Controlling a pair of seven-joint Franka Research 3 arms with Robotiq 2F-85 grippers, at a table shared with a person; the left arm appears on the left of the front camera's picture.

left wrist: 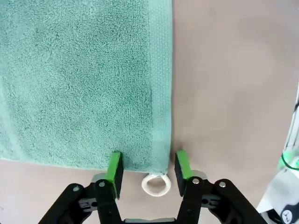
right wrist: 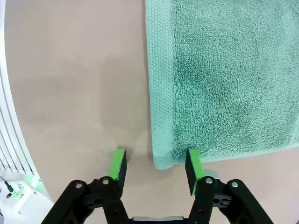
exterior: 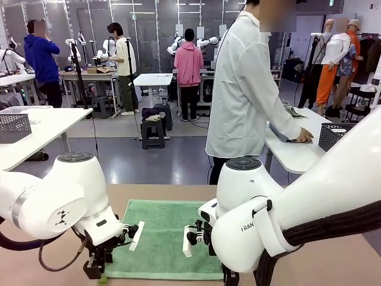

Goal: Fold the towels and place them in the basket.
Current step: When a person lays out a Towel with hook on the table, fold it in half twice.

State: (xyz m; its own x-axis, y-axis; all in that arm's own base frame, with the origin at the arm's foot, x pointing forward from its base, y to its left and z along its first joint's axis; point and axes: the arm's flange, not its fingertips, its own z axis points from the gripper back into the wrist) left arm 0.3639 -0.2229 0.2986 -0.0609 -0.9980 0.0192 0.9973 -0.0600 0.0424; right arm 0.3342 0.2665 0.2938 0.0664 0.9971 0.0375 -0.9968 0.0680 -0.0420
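The towel lies flat on the counter, between the two arms. The left claw straddles the towel's near left corner, with the corner loop on the counter between its fingers. The right claw straddles the near right corner. A person stands beyond the towel's far edge. Farther right of the towel, a basket apparently sits on a side counter.

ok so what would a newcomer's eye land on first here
A mint green terry towel lies flat on the tan table. The left gripper straddles its near corner with the small white loop, jaws open; the right gripper straddles the other near corner, jaws open.
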